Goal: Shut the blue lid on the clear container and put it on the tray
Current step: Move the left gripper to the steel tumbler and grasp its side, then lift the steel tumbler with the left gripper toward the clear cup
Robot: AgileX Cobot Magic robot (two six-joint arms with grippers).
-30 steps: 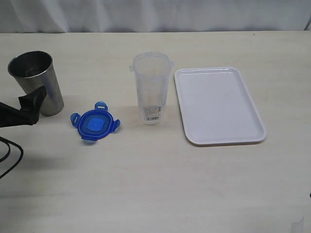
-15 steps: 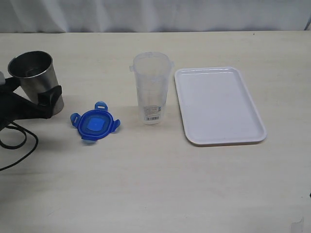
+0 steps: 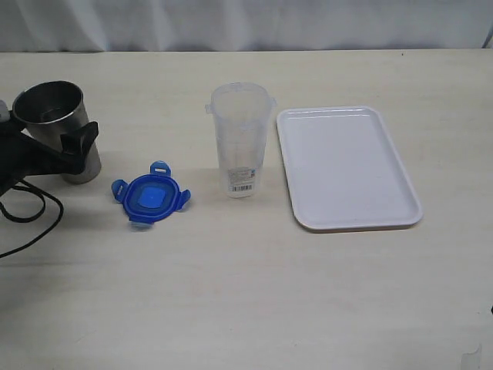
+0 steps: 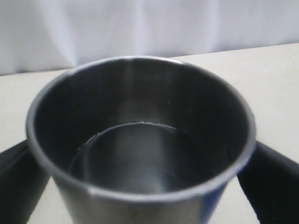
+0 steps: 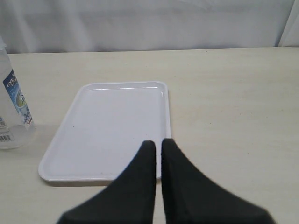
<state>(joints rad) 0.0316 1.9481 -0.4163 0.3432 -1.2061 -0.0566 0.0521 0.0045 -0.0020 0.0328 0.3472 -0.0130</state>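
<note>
My left jaws, wide apart, have slid around the grey tumbler (image 3: 58,127) at the left edge, not the blue lid (image 3: 150,198) lying untouched on the worktop (image 3: 246,293) left of the clear container (image 3: 241,139); right jaws together.

From high up, the exterior camera looks down on the whole surface (image 3: 246,293), with the backdrop (image 3: 246,23) at the far edge. My left wrist camera sits hard against the tumbler (image 4: 140,140), facing that backdrop. My right wrist camera looks low across the tray (image 5: 107,126), the container (image 5: 11,112) at its edge. The exterior view shares all three.
</note>
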